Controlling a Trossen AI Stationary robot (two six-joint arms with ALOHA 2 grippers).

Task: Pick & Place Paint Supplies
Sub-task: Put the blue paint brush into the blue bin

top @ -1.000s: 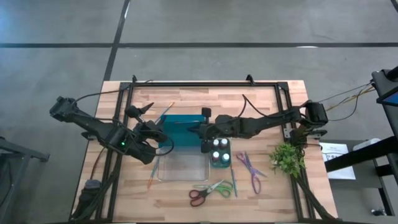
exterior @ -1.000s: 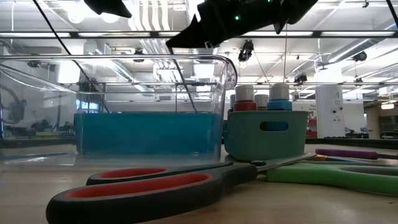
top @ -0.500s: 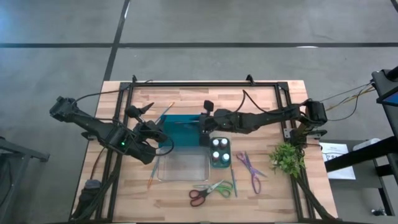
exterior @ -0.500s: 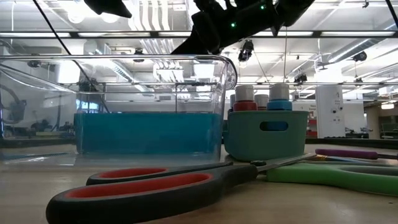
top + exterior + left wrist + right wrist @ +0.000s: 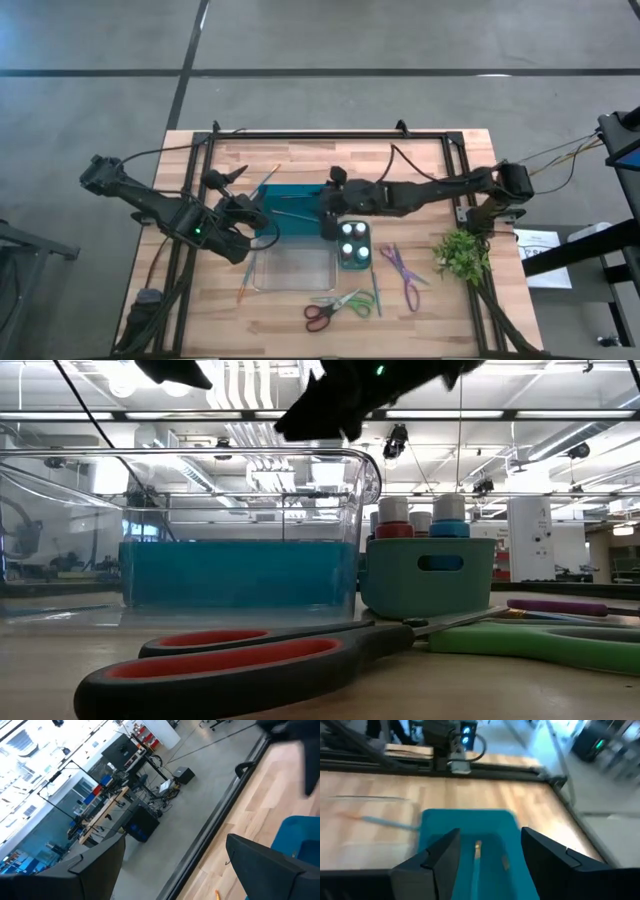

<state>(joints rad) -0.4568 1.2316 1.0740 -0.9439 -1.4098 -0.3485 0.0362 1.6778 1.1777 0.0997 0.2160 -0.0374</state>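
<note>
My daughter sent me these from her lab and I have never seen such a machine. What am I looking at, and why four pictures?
It is a robot with two dark jointed arms at a wooden table, each ending in a two-finger gripper. One picture looks straight down from above, one looks level across the table-top, and two come from cameras on the arms' wrists.

On the table are a teal tray, a clear tub and a small teal holder with white-capped paint bottles. Nearby lie red-and-black scissors, green scissors, purple scissors, thin brushes and a green plant sprig.

The right gripper is open above the teal tray; a brush lies in the tray below it. The left gripper waits open by the tray's other side. Neither holds anything.
</note>
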